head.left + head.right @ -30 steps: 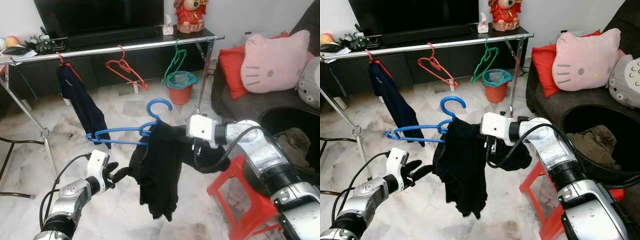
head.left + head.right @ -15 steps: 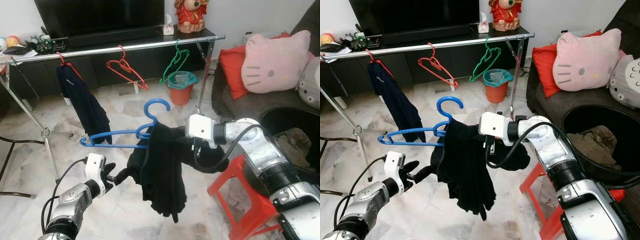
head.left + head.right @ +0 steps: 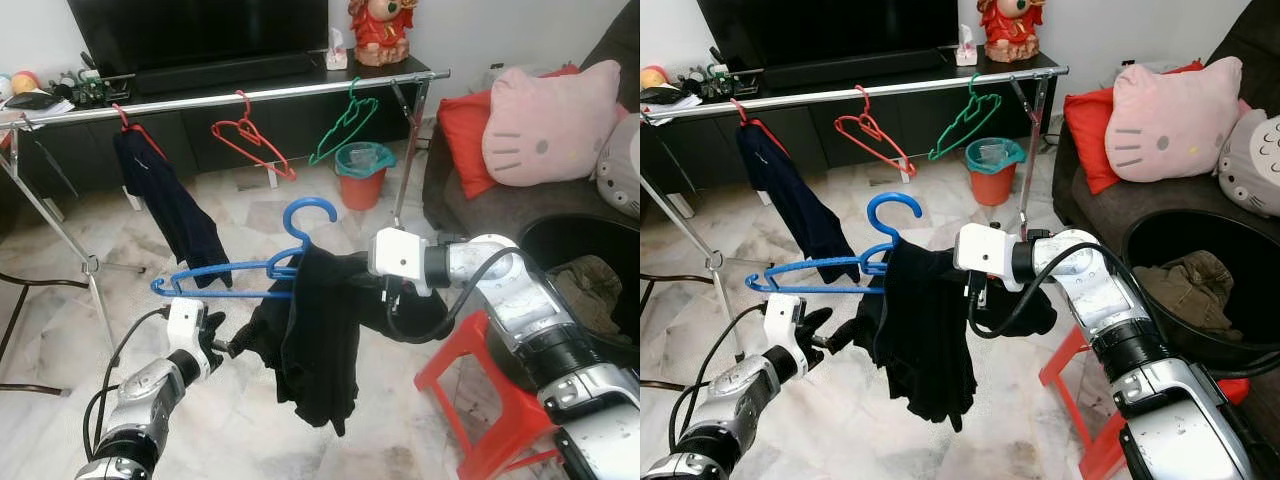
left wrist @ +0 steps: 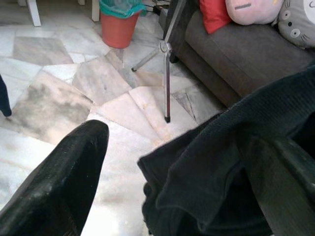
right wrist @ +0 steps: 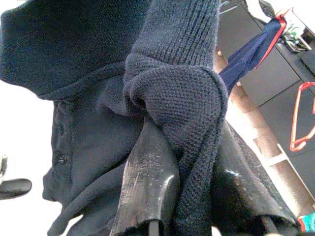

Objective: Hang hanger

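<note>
Above the pale marble-patterned floor tiles (image 3: 60, 300), a blue plastic hanger (image 3: 240, 270) with a curved hook is held level, and a dark knitted garment (image 3: 320, 340) is draped over one end of it. The garment's ribbed folds are pinched between the right gripper (image 5: 197, 196) and its black fingers (image 5: 147, 182). The left gripper (image 4: 162, 162) is spread wide, its fingers on either side of the garment's lower edge. Behind, a chrome clothes rail (image 3: 230, 98) carries red and green plastic hangers. No writing can be read.
</note>
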Robot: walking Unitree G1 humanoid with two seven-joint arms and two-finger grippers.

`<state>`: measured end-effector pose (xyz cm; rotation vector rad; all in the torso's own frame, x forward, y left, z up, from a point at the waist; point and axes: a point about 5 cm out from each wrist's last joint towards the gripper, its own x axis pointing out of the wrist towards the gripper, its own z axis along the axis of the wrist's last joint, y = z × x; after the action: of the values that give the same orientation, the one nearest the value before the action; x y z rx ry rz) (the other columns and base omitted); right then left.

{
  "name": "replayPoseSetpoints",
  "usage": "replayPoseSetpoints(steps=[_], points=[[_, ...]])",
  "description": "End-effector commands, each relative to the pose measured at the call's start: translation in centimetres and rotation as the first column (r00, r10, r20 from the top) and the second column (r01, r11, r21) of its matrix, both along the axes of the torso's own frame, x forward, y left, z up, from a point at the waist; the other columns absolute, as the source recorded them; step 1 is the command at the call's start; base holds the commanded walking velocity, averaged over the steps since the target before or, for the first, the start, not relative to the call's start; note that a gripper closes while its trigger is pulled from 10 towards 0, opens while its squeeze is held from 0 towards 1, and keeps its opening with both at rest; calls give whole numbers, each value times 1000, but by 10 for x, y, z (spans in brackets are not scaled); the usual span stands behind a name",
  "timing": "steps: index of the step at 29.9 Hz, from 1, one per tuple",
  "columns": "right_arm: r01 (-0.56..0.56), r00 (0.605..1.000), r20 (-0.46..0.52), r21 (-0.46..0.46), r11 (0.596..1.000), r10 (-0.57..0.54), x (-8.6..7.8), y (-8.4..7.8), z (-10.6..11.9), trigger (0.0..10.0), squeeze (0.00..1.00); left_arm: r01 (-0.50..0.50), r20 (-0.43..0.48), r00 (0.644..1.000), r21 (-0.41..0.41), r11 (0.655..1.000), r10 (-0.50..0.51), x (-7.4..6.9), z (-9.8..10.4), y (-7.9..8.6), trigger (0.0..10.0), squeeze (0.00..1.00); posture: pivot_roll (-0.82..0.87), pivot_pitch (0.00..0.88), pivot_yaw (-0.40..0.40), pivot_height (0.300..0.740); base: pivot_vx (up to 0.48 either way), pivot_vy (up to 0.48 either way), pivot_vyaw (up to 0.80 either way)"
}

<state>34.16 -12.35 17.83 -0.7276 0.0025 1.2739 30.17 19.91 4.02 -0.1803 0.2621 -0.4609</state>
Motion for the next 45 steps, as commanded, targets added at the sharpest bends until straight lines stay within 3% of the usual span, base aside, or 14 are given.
replayPoseSetpoints(steps=[1, 3, 7, 10, 25, 26, 27, 28, 29, 30, 45], points=[[-17, 999, 46, 41, 999, 15, 1, 3, 16, 0, 0, -4, -4, 1000, 3, 1000, 4, 1, 0, 4, 10000, 0, -19, 0, 71, 740, 0, 0, 0], [-17, 999, 42, 36, 999, 15, 1, 3, 14, 0, 0, 14, -10, 1000, -13, 1000, -14, 1, 0, 2, 10000, 0, -19, 0, 71, 740, 0, 0, 0], [-24, 999, 37, 32, 999, 23, 1, 3, 14, 0, 0, 154, -31, 987, -81, 985, -157, -3, -1, -8, 10000, 0, -27, 0, 63, 740, 0, 0, 0], [-22, 999, 39, 29, 999, 21, 2, 2, 16, 0, 0, 223, -54, 973, -52, 973, -226, -6, -4, -13, 10000, 0, -32, 0, 61, 740, 0, 0, 0], [-39, 999, 34, 15, 999, 38, 0, 2, 17, 0, 0, 299, -89, 947, -96, 949, -308, -9, -10, -20, 10000, 0, -48, 0, 55, 740, 0, 0, 0], [-40, 999, 33, 15, 999, 39, 0, 2, 18, 0, 0, 309, -96, 943, -103, 946, -318, -10, -11, -21, 9176, 0, -48, 0, 55, 740, 0, 0, 0], [-40, 999, 33, 15, 999, 40, 0, 1, 18, 0, 0, 315, -100, 940, -107, 943, -325, -11, -12, -22, 9176, 0, -48, 0, 55, 740, 0, 0, 0], [-41, 999, 33, 15, 999, 40, 0, 2, 18, 0, 0, 324, -106, 936, -114, 939, -335, -12, -13, -23, 6039, 0, -48, 0, 55, 740, 0, 0, 0], [-41, 999, 32, 15, 999, 41, 0, 1, 18, 0, 0, 332, -110, 932, -123, 935, -345, -13, -14, -25, 1843, 0, -53, 0, 56, 740, 0, 0, 0], [-42, 999, 31, 15, 999, 41, 0, 1, 18, 0, 0, 346, -110, 926, -134, 929, -361, -14, -15, -27, 0, 0, -53, 0, 56, 740, 0, 0, 0], [-37, 999, 27, 18, 999, 36, 1, 2, 17, 0, 0, 329, -103, 933, -139, 934, -344, -14, -15, -24, 0, 0, -44, 0, 53, 740, 0, 0, 0]])
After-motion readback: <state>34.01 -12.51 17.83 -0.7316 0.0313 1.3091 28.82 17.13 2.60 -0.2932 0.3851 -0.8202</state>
